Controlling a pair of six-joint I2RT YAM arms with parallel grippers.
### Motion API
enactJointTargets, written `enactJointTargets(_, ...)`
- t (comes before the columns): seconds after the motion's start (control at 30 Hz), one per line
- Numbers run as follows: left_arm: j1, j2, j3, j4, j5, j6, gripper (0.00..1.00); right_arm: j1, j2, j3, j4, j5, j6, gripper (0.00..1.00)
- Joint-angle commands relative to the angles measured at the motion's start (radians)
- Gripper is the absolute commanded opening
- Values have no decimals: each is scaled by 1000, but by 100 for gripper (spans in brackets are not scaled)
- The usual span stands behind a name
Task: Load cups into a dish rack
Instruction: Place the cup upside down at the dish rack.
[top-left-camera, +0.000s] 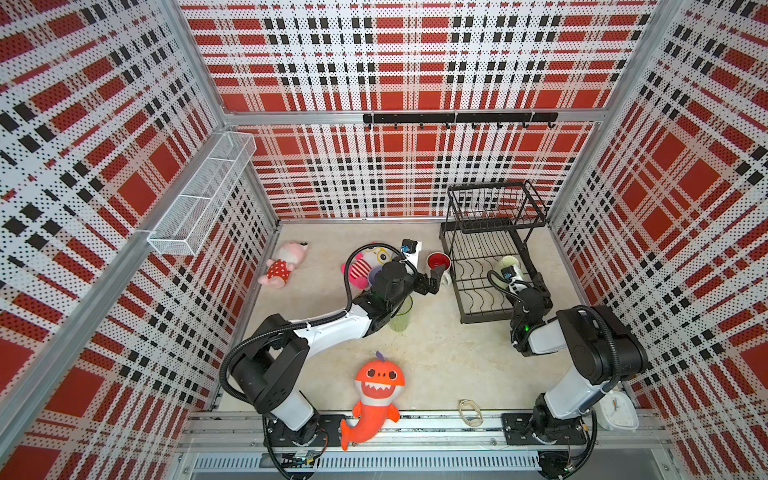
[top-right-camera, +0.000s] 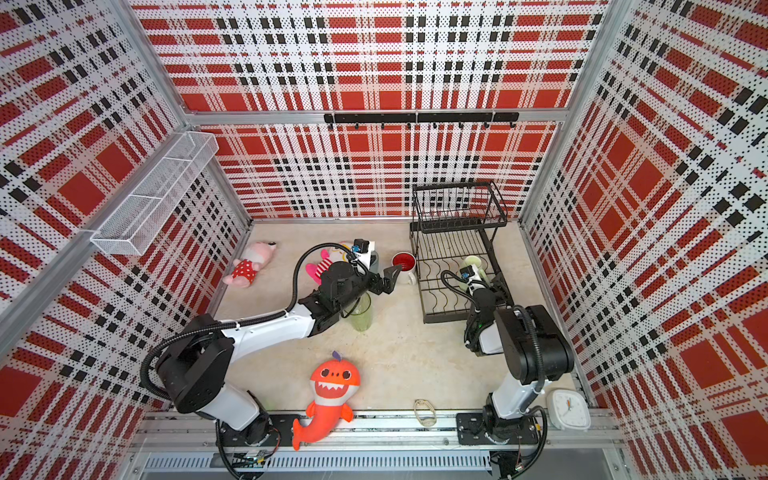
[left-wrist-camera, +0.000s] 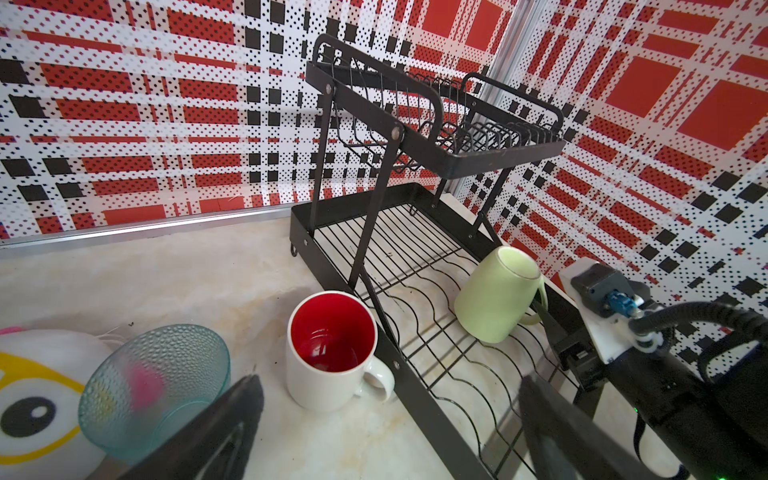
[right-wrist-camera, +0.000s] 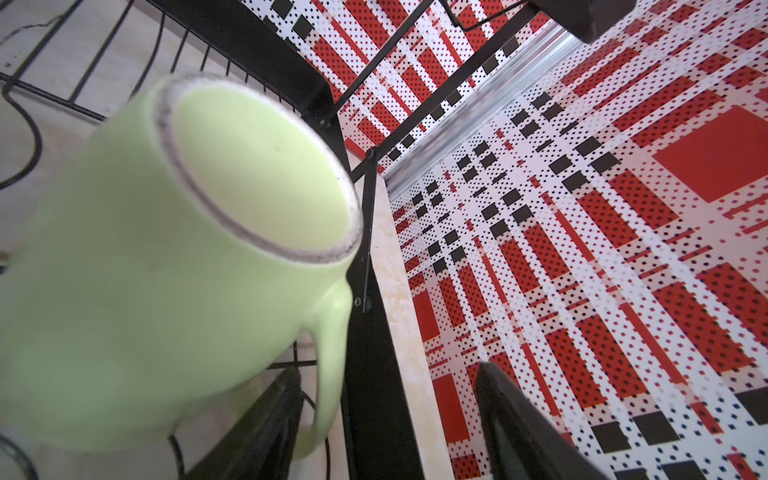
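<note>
Here the right gripper stands with its jaws parted, clamping nothing. The handle of the pale-green mug sits close by one finger, though the blur there makes it hard to say whether they touch. That mug rests mouth-down and tilted on the wavy lower tier of the dish rack, against its far side rim. A clean exit likely means drawing the right arm straight back along the line of its fingers. Any sideways swing could hook the handle and roll the leaning mug. The left gripper is spread wide and empty, poised just short of the white red-lined mug. This mug stands upright on the table just beside the rack's near rim, its handle turned towards the gripper. One finger inside the red wall and one outside looks the safer hold, taken from the table side, because a slanted rack post rises right behind the mug. A teal cup leans on a plush toy next to the other finger, so room on that flank is tight. A green tumbler stands under the left forearm. The upper basket overhangs the rear of the lower tier, while the front slots lie open. Bare tabletop between the two arms gives the best lane for lifting across.
</note>
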Motion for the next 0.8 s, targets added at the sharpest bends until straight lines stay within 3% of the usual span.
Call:
enactJointTargets(0.0, 10, -24, 9, 8, 19, -3, 98, -10, -49, -12, -40, -54, 23, 88)
enactJointTargets(0.5, 17, -21, 28, -17, 30, 0, 98, -18, -230, -24, -244, -107, 138, 89)
enactJointTargets(0.7, 17, -34, 25, -20, 26, -6, 98, -18, -366, -22, -388, -175, 226, 89)
enactJointTargets(0.77, 17, -38, 24, -24, 18, -4, 99, -9, -437, 22, -536, -208, 279, 89)
